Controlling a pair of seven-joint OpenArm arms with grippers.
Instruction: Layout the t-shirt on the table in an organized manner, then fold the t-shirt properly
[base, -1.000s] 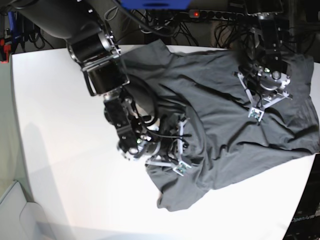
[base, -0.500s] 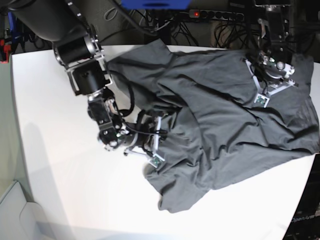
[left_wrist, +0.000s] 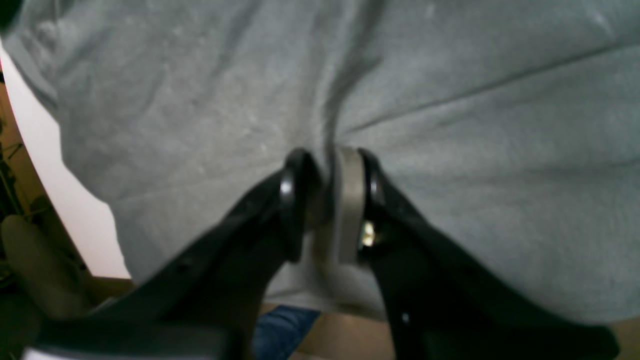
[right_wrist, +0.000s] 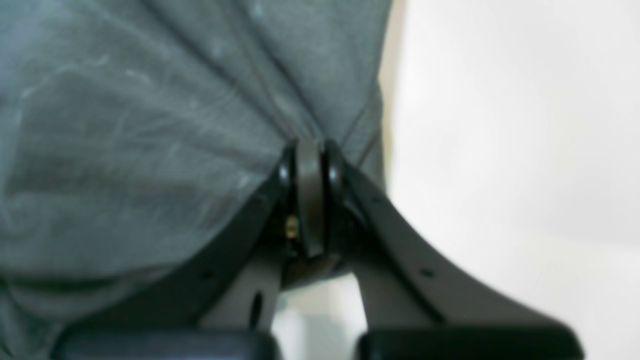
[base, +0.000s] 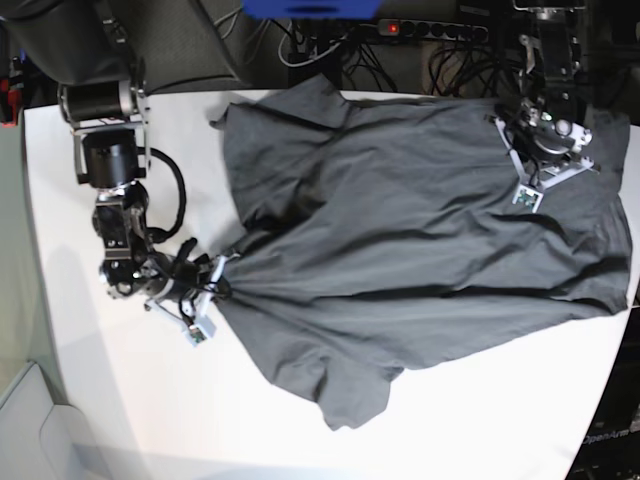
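The dark grey t-shirt lies spread and wrinkled over the right half of the white table, one sleeve pointing at the front edge. My right gripper, on the left of the base view, is shut on the shirt's left edge just above the tabletop. The right wrist view shows its fingertips pinching taut cloth, bare table beside them. My left gripper is at the far right and shut on a fold of the shirt. In the left wrist view its jaws squeeze a ridge of cloth.
Behind the table's far edge run a power strip and tangled cables. The table's curved edge is on the left. In the left wrist view, the shirt hangs past the table edge over brown floor.
My right gripper has pulled the shirt's edge far to the left in the base view, and the bunched cloth has spread out. My left gripper shifted towards the back right, then held still.
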